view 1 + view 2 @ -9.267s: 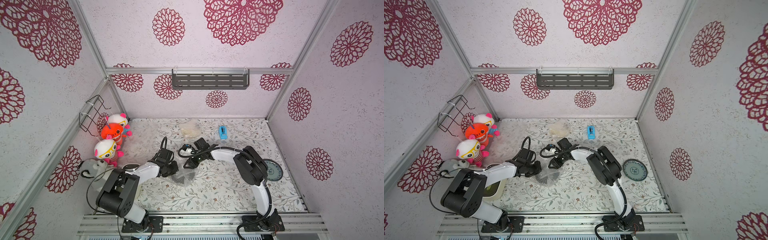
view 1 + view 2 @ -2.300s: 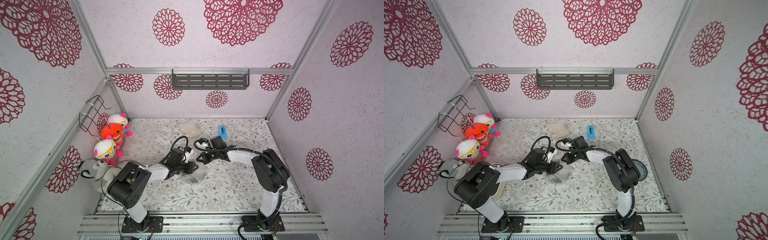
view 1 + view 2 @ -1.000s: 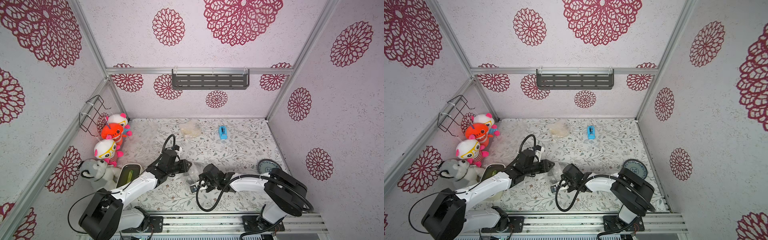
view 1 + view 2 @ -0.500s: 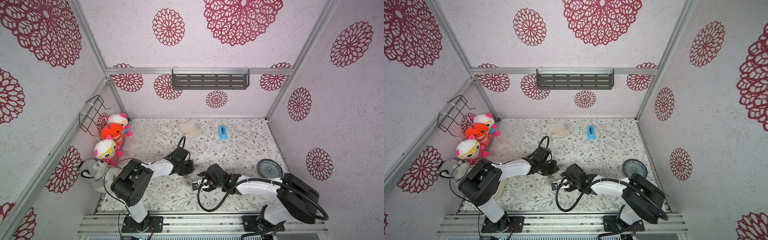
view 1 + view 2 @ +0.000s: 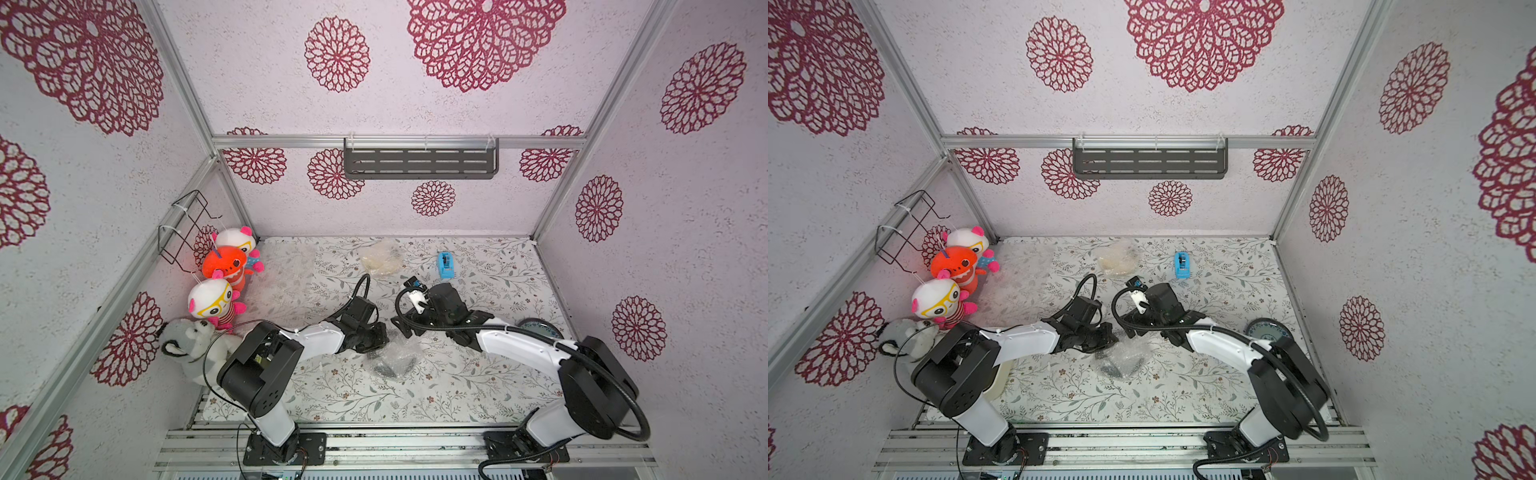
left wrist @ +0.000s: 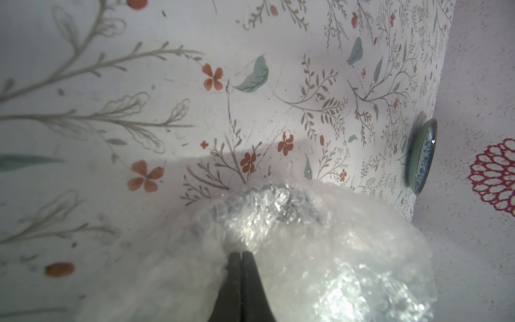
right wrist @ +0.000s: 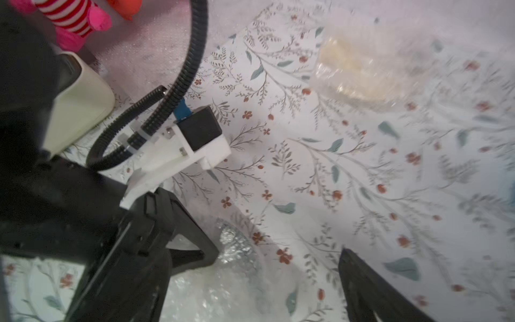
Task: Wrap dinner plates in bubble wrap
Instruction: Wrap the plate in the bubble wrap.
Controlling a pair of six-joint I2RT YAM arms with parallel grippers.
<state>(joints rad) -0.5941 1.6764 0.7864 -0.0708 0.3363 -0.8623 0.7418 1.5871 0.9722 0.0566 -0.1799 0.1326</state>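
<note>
White bench (image 5: 457,399) with grey-green sprigs and small red flowers. Pale pink walls (image 5: 457,104) with crimson lace rosettes. Blue-grey plate (image 5: 1266,330), patterned blue. Clear, glinting bubble wrap (image 5: 392,361) over something dark. Bright blue tape dispenser (image 5: 444,265).

Bright even light; wrist cams blurry, glare on bubble wrap (image 6: 278,223)

Left arm (image 5: 316,337) stretched low, forearm white, wrist bent. Left gripper (image 6: 243,255) angled downward, black jaws pressed together, no gap at tips. Right arm (image 5: 515,347) folded at elbow, forearm reaching inward, cable looped over wrist. Right gripper (image 7: 257,251) pointed toward left gripper, jaws spread wide. In both top views, grippers sat just beside each other; contact unclear.
</note>
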